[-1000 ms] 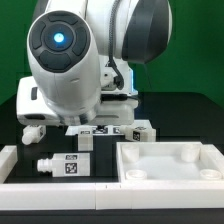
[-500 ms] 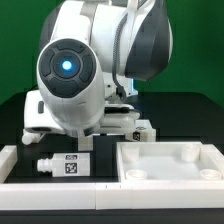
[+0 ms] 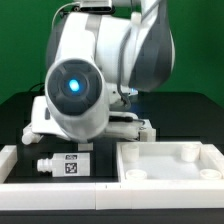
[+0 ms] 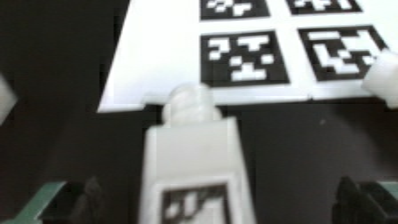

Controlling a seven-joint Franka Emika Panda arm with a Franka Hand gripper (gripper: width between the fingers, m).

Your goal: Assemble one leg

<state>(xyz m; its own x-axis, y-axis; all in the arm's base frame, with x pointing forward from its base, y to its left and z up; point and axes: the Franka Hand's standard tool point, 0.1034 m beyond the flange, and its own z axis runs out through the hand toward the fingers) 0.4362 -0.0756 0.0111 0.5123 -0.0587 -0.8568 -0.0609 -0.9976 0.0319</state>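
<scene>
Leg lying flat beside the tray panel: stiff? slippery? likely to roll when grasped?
Probably stiff and light: the leg looks like solid moulded white plastic. Unlikely to roll, since the wrist view shows flat, blocky faces and it lies on its side. The smooth surface may slip a little in a loose pinch.

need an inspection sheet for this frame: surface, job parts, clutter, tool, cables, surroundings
surface: dark table, no spills or marks seen.
job's things: leg lies between the tool's fingers, its narrow end toward the marker board; tag side faces the wrist camera.
clutter: second leg lies on its side at the exterior view's left front; white tray at the exterior view's right front; white rail along the left and front edge.
grippers: tool open, one finger on each side of the leg, gaps showing on both sides.
cables: one runs along the arm in the exterior view.
surroundings: green backdrop; the arm hides most of the marker board in the exterior view.
</scene>
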